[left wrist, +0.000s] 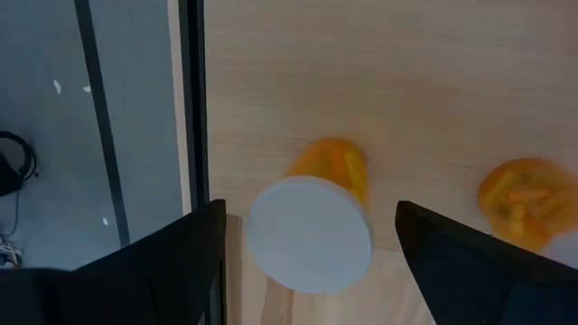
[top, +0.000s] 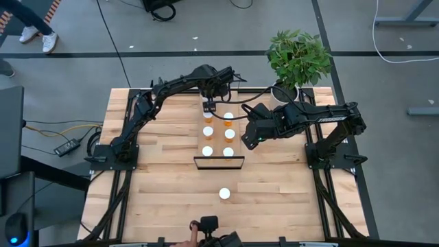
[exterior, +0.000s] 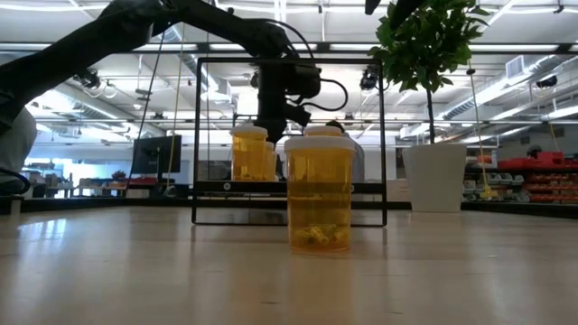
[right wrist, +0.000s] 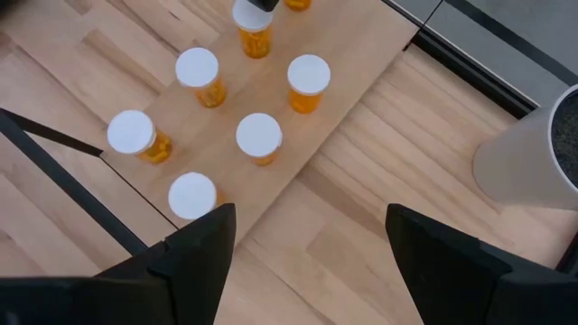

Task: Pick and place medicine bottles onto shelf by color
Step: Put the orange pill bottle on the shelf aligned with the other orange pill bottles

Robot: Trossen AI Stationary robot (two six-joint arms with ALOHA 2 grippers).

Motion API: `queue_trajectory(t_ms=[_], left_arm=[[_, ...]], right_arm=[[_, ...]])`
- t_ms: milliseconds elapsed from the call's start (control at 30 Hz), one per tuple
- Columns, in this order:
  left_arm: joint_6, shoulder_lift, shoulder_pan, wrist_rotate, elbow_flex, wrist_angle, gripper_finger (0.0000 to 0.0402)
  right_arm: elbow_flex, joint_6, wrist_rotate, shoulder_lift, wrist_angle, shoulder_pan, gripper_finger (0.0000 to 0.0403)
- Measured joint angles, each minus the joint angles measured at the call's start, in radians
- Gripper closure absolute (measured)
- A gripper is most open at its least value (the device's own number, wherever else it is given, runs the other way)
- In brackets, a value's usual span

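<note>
- The medicine bottles [top: 228, 134] are small cylinders with clear orange bodies and round white caps; every bottle that shows well enough is amber, and pale pills lie in the bottom of the nearest one in the low view.
- The shelf [top: 218, 143] is a long, pale wooden board with a thin black frame, lying on the slatted tabletop [top: 158, 185] between the two arms.
- Six bottles stand upright on the shelf in two rows in the high view, and a further one sits at the far end under the left tool.
- One bottle [top: 224, 194] stands alone on the tabletop, well apart from the shelf, on the near side — it fills the middle of the low view [exterior: 319, 197].
- The left tool [top: 209, 105] hangs over the far end of the shelf, its fingers spread wide; in the left wrist view a white-capped bottle [left wrist: 312, 230] stands between them, touched by neither.
- Just beside that bottle another amber one [left wrist: 524, 200] shows at the picture's edge.
- The right tool [top: 251, 141] hovers just beside the shelf's right edge, fingers spread and holding nothing — the bottles lie ahead of it in the right wrist view.
- A white plant pot [top: 285, 90] with a leafy plant stands at the tabletop's far right corner.
</note>
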Motion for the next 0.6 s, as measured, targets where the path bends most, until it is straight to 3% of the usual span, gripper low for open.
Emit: queue_trajectory(t_ms=[600], left_arm=[[-0.02,-0.024,-0.012,-0.075,0.001,-0.003,0.0072]], right_arm=[[0.0,-0.006,0.024,0.0,0.0,0.0,0.0109]])
